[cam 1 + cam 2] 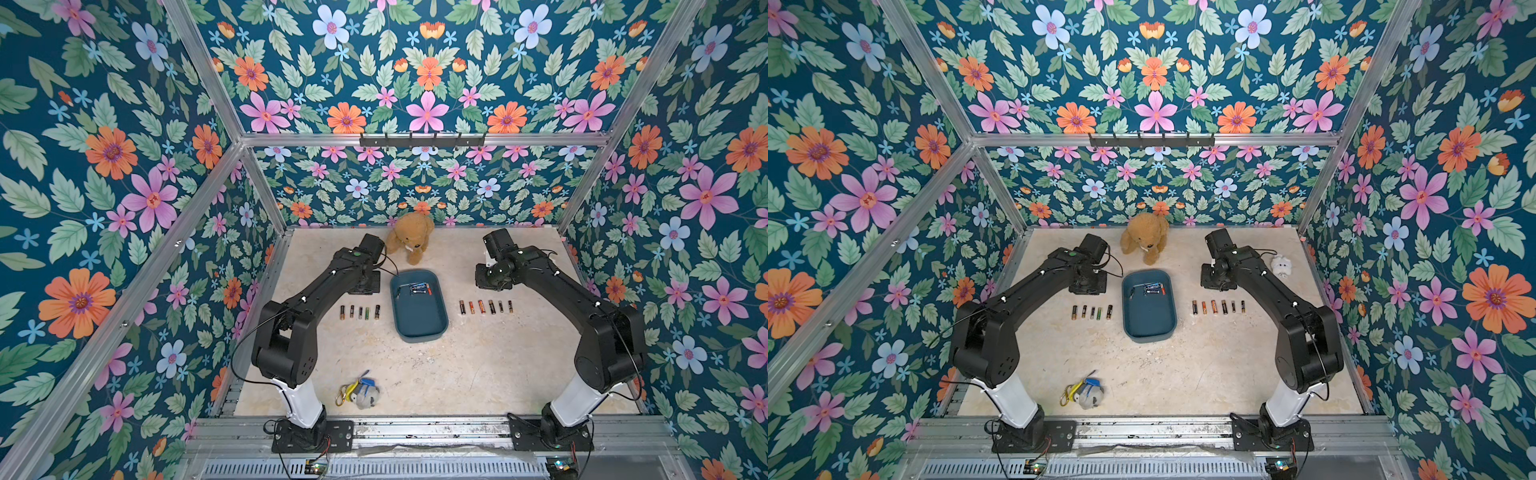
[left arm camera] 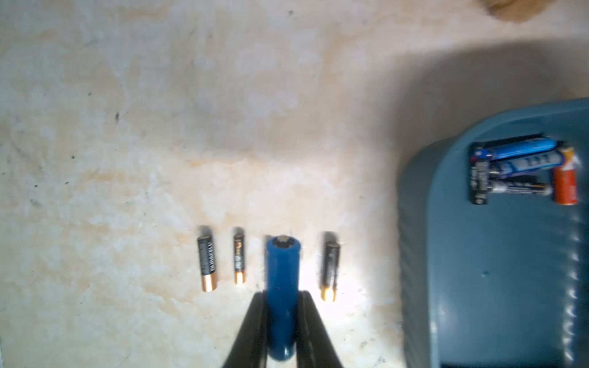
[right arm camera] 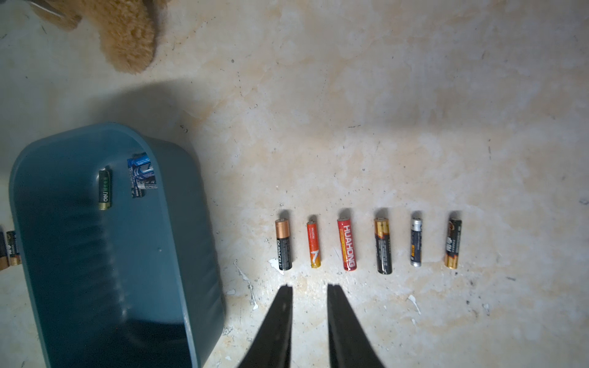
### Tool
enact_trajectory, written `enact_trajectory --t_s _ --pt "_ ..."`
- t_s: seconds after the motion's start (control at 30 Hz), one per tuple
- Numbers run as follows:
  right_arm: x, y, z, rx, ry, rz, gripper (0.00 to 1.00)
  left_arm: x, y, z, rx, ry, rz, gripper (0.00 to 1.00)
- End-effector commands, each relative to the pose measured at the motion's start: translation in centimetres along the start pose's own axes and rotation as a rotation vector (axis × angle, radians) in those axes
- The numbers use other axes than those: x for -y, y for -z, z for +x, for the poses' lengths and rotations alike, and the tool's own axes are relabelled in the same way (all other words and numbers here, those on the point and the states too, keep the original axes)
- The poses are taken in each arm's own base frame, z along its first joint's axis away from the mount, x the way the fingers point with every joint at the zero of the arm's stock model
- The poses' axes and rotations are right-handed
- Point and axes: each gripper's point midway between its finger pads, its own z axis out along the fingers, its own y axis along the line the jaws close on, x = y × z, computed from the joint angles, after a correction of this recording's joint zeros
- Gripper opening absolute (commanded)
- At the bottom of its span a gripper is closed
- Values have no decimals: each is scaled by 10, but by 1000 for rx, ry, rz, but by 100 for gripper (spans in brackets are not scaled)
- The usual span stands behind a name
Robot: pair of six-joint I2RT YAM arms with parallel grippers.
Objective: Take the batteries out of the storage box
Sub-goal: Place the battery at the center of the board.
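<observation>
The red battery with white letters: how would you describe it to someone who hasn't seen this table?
Find the teal storage box mid-table. On the right arm's side of it lies a row of six batteries. The red battery is third from the box, the only red one, marked HUAHONG in white.
</observation>
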Motion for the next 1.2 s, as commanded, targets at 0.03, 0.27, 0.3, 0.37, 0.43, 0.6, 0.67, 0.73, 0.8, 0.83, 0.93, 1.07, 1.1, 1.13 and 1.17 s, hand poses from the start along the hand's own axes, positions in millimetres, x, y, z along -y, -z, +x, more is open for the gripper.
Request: enact_trajectory --t_s 0.03,0.27,0.3,0.37,0.43,0.6,0.67,0.73,0.8,0.83,0.93,1.07,1.1,1.13,1.17 --pt "0 0 0 -6 -2 7 26 -32 -2 5 6 6 -33 15" --pt "-1 -1 0 -11 -5 6 25 -66 -21 23 -31 17 -64 15" --pt "0 -1 0 -11 -7 8 26 -68 -23 25 -35 16 -67 15" --pt "0 -2 1 -15 -7 9 26 -75 -27 28 -43 23 -69 15" --pt "0 -2 2 -18 -7 12 25 -79 -30 31 -48 26 -71 15" --pt "1 -4 3 -25 -6 18 26 -85 -41 37 -62 24 -70 15" --pt "1 -5 3 -26 -8 17 26 -86 -47 40 -69 24 -65 15" --pt "0 -5 2 -27 -5 18 26 -87 -52 43 -78 27 -62 15" --pt "0 -6 2 -29 -5 21 25 -87 -57 46 -86 31 -59 15" --pt "0 -6 2 -30 -5 23 26 -88 -59 48 -92 30 -59 15" --pt "0 -6 2 -30 -4 24 26 -89 -65 51 -102 32 -54 14" --pt "0 -7 3 -33 -7 26 25 -91 -70 54 -114 28 -55 14" --pt "-1 -7 3 -34 -6 25 25 -90 -71 55 -118 26 -53 15" --pt "-1 -7 2 -33 -7 25 25 -90 -72 56 -121 24 -52 14" --pt "0 -7 2 -35 -7 27 25 -91 -74 56 -124 21 -54 15"
